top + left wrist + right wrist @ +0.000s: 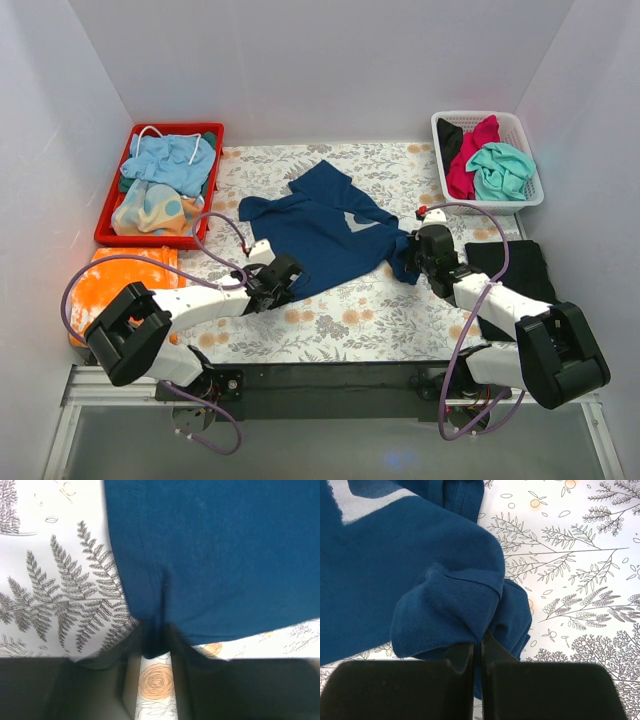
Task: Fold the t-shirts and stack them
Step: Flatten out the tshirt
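Observation:
The navy-blue t-shirt (320,230) lies spread and rumpled on the flowered table cover (370,315), its pale chest print (353,220) facing up. My left gripper (284,278) is shut on the shirt's near left hem; in the left wrist view the fabric (225,555) bunches between its tips (156,645). My right gripper (421,250) is shut on a bunched fold at the shirt's right edge; the right wrist view shows the fabric (395,570) pinched between its tips (477,647). A black t-shirt (518,268) lies folded at the right. Magenta (466,165) and teal (500,170) shirts sit in a white basket (532,200).
A red tray (108,228) at the back left holds light-blue and patterned cloths. An orange cloth (125,278) lies in front of it by my left arm. White walls close in the back and both sides.

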`<state>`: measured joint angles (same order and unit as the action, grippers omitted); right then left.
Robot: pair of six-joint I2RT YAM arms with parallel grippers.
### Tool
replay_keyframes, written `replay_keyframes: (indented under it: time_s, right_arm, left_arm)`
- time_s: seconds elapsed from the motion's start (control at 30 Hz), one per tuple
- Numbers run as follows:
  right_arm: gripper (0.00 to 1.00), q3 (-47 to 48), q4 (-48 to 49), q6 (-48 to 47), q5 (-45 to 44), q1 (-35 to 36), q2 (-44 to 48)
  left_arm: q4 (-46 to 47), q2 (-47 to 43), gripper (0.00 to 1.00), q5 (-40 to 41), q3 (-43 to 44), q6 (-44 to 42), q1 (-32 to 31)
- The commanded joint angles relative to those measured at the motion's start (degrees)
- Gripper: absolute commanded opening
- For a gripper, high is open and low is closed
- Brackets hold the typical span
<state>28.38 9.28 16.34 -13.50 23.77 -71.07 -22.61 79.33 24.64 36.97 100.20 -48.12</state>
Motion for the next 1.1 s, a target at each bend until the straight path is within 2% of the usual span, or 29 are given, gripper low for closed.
replay_keyframes:
  time_s: [0.0, 0.13, 0.33, 0.37, 0.4, 0.43, 0.5, 0.73, 0.77, 0.97, 1.07]
  right_arm:
    - [0.01, -0.7, 1.8, 0.1, -1.5, 0.3, 1.6]
    - [0.01, -0.8, 1.7, 0.4, -1.0, 0.3, 1.6]
    - [0.01, 0.0, 1.1, -0.5, 2.6, 1.2, 2.0]
    - [0.12, 0.4, 0.7, -1.0, 2.5, 2.3, 2.2]
    - [0.38, 0.5, -0.2, -1.1, 0.9, 3.2, 3.2]
    - [0.50, 0.3, -0.2, -1.7, -0.5, 4.4, 4.2]
    - [0.66, -0.8, -0.3, -3.1, -2.7, 7.5, 7.3]
    - [0.68, -4.1, -5.4, -0.3, -2.0, 9.6, 16.1]
    - [0.68, -4.4, -6.2, 0.1, -2.0, 9.8, 16.6]
    - [0.63, -7.5, -8.5, 3.3, 0.1, 11.6, 18.1]
    - [0.60, -9.0, -9.2, 6.1, -0.2, 12.9, 18.2]
  left_arm:
    - [-6.4, -0.2, 0.00, 0.3, -2.2, 1.9, -0.2]
    - [-12.4, -6.8, 0.00, 3.7, -1.0, 4.3, -0.5]
    - [-30.5, -18.6, 0.00, 17.3, 6.9, 10.3, -0.5]
    - [-32.3, -20.1, 0.00, 20.6, 8.2, 11.2, -0.5]
    - [-33.6, -21.3, 0.00, 22.4, 9.2, 11.5, -0.5]
    - [-35.9, -22.3, 0.00, 24.0, 11.6, 11.6, -0.5]
    - [-39.1, -24.8, 0.00, 28.1, 13.9, 13.0, -0.4]
    - [-49.4, -27.9, 0.00, 34.7, 19.9, 16.0, -0.4]
    - [-51.0, -28.1, 0.00, 35.2, 20.9, 18.7, -0.3]
    - [-57.1, -30.6, 0.00, 38.2, 23.1, 22.6, -0.3]
    - [-57.1, -32.5, 0.00, 40.2, 25.0, 19.5, -0.3]
